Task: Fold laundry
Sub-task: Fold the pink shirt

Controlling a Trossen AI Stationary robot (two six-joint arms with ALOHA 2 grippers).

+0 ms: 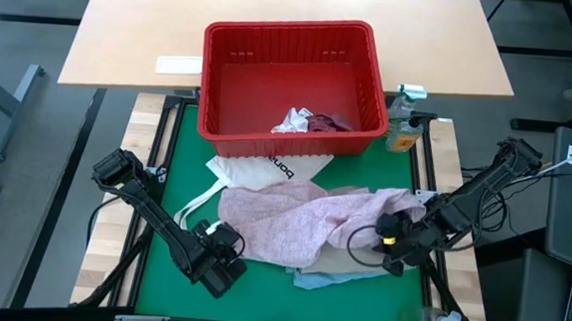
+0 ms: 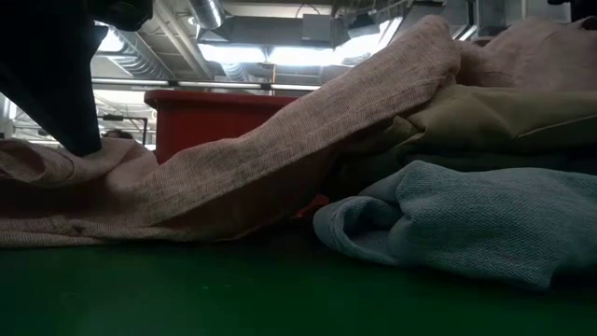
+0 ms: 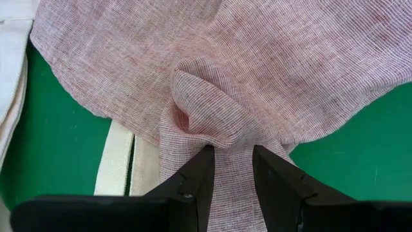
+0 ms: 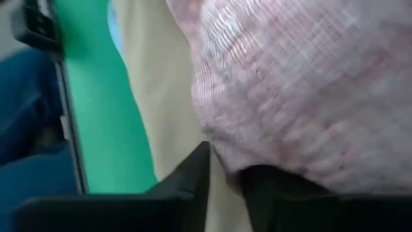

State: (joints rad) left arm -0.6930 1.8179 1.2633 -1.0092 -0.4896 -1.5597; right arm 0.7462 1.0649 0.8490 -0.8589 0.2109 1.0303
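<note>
gripping pink cloth (image 1: 297,226) at both ends.
left gripper (image 3: 230,169) and right gripper (image 4: 226,173) each clamped on it.

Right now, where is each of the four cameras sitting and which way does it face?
High: overhead, straight down; both arms, red basket, pink garment.
Low: table height, level across; pink garment, light blue garment, a dark arm part at upper left.
Left wrist: left tool pinching pink cloth.
Right wrist: right tool at the pink garment's edge.
Shared: all four show the pink garment.
</note>
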